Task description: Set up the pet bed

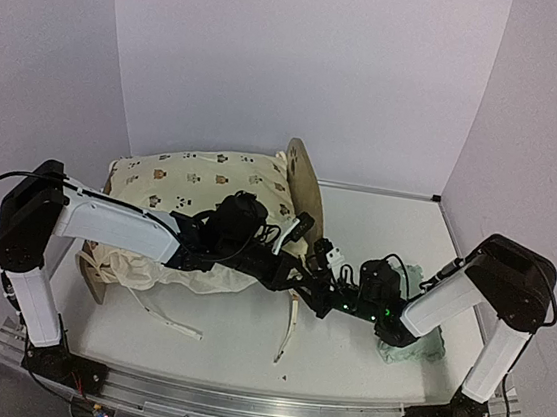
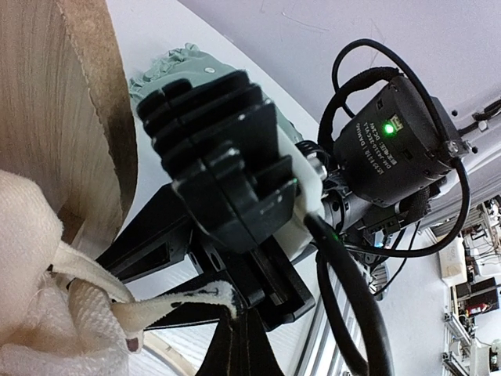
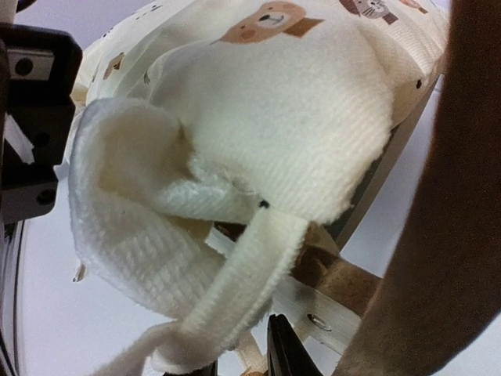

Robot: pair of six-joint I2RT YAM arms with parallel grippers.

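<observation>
**Step in hand (judged):** fastening the bedding to the frame at the headboard corner. The task looks partway done.

1. pet bed (image 1: 302, 176): light-wood frame. The arched headboard stands upright just behind both grippers.
2. bear-print cushion (image 1: 201, 185): cream, lying on the frame. 1 corner is directly ahead of the right gripper and beside the left gripper.
3. mint pillow (image 2: 168, 63): on the table beyond the right gripper, apart from both.
4. right gripper (image 3: 243, 366): jaws a narrow gap apart, just below the cushion corner. A cream strip sits in the gap; whether it is pinched cannot be told.
5. left gripper (image 2: 235, 333): fully closed. The fingertips meet at the frayed end of a corner tie (image 2: 168, 307) and apparently pinch it.
6. loose ties (image 1: 288, 332): 2, trailing on the table below the grippers, unfastened.

**Next move (judged):** draw the pinched tie taut round the wooden rail. Limp, thin fabric calls for a firm, exact pinch to keep it from slipping.
</observation>
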